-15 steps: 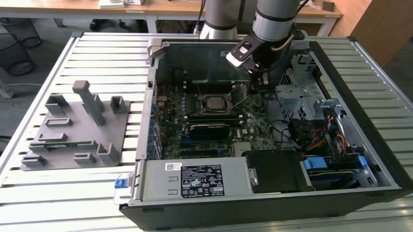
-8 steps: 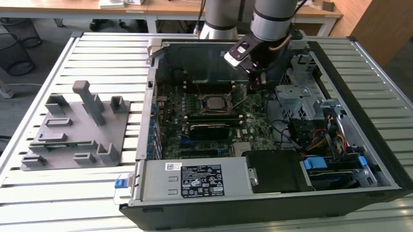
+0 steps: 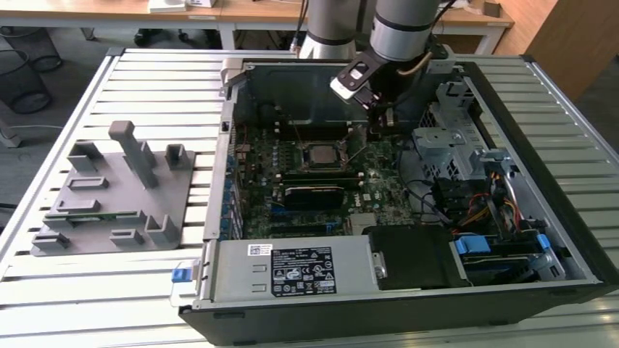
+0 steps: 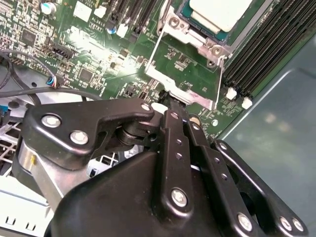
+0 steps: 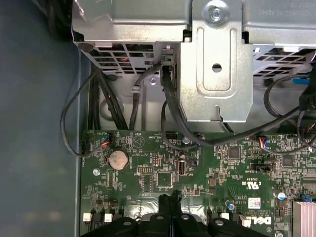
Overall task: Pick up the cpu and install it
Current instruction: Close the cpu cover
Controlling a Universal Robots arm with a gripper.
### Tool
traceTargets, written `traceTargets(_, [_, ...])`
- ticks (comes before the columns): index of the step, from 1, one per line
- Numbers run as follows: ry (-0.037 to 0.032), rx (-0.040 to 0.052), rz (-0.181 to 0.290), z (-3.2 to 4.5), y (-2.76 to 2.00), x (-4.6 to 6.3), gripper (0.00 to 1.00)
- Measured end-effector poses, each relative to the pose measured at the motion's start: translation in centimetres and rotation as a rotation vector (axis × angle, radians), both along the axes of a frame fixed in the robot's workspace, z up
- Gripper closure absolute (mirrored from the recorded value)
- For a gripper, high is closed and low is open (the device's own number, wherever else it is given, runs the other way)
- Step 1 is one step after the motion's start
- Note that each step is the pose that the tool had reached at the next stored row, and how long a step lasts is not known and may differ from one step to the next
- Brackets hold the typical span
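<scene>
Silver-grey cpu (image 3: 320, 154) lies flat in its socket on the green motherboard (image 3: 259, 214), inside the open computer case (image 3: 570, 217). In the exterior view the gripper (image 3: 385, 110) hangs at two o'clock from the cpu, near it and low over the board. In the second wrist view its black fingers (image 4: 173, 138) are clenched together, nothing visible between them, tips just beside the socket's metal load plate (image 4: 185, 74), which stands clear of the cpu. A grey fixture tray (image 3: 111, 192) sits at nine o'clock from the case.
</scene>
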State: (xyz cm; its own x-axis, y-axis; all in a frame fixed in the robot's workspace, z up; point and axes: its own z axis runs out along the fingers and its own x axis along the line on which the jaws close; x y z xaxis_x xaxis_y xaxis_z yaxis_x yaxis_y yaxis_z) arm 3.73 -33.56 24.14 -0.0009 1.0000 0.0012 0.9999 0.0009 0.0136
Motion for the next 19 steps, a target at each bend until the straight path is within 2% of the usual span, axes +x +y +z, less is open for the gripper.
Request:
traceTargets(6, [0.008, 0.0007, 0.0, 0.15, 0.07, -0.3, 0.89])
traceTargets(19, [0.0084, 0.0027, 0.001, 0.14, 0.12, -1.7, 0.89])
